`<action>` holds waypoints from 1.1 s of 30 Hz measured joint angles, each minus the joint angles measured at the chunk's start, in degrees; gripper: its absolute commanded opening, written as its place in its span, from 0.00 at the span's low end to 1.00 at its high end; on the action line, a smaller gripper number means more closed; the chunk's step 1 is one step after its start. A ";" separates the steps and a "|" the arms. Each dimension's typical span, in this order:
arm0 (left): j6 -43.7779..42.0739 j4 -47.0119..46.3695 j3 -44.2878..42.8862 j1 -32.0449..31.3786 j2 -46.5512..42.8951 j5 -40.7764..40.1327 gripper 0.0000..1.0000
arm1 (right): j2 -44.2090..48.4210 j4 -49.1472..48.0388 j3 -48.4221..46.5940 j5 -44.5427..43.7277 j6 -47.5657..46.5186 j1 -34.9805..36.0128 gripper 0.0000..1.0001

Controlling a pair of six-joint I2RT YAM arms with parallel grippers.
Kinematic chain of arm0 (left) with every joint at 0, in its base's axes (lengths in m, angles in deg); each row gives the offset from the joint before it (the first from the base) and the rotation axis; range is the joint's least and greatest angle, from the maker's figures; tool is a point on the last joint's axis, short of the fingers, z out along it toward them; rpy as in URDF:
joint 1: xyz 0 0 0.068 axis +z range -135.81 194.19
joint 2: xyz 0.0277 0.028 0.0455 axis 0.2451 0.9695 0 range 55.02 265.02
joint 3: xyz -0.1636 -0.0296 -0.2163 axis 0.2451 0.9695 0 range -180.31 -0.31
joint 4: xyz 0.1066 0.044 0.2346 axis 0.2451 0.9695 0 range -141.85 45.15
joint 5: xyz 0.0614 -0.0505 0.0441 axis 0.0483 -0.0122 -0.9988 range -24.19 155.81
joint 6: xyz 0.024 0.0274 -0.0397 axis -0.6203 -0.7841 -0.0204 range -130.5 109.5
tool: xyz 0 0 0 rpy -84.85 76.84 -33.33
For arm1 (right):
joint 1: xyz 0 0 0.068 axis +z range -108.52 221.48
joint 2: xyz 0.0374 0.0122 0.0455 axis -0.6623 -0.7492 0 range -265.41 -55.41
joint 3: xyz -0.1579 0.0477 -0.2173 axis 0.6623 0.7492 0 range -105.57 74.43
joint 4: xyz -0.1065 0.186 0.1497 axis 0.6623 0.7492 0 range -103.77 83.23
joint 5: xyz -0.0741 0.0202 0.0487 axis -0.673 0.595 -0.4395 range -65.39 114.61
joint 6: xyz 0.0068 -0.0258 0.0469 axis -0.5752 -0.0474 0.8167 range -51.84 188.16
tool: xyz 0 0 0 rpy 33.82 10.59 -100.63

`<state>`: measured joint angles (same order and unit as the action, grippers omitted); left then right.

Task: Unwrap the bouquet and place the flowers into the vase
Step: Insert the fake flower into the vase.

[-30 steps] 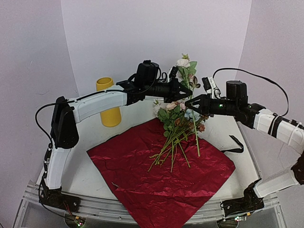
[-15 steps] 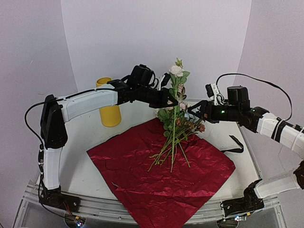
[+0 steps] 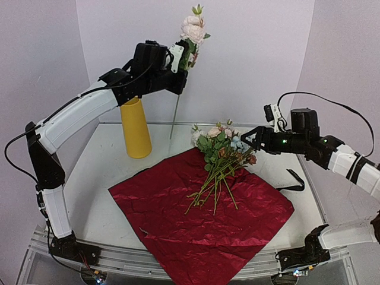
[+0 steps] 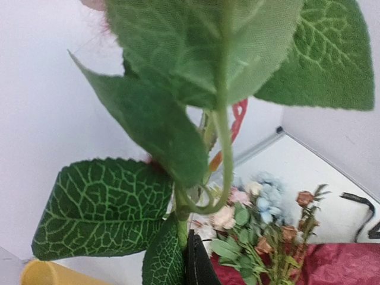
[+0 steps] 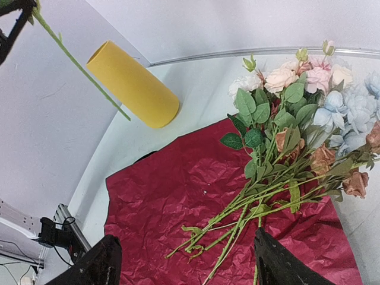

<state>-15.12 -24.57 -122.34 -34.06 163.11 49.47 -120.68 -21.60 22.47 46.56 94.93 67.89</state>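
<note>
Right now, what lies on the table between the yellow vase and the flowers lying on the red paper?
Nothing stands there: only bare table between the vase and the flowers, up to the paper edge, as the right wrist view shows.

Yellow vase (image 3: 136,127) upright, flowers (image 3: 221,155) heaped on flat red wrap (image 3: 178,219), 1 stem (image 3: 175,116) aloft nr vase.

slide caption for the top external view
Left pincer holds one pale pink artificial flower high near the tall yellow vase; the other stems lie on the opened dark red wrapping paper
</note>
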 measured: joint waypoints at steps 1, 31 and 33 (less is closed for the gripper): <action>-2.14 -0.76 -0.89 0.19 -0.06 -2.31 0.00 | 0.28 0.19 0.00 -0.18 -0.01 0.00 0.77; -14.61 -30.26 4.58 14.12 -4.90 -16.79 0.00 | -2.47 2.71 -4.05 -1.81 -1.55 0.00 0.77; -13.02 -30.38 6.71 13.98 -6.01 -16.53 0.00 | -2.91 2.73 -4.31 -1.77 -1.73 0.00 0.77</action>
<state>-28.14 -54.95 -115.62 -20.08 157.10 32.94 -123.59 -18.88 18.16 44.79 93.20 67.89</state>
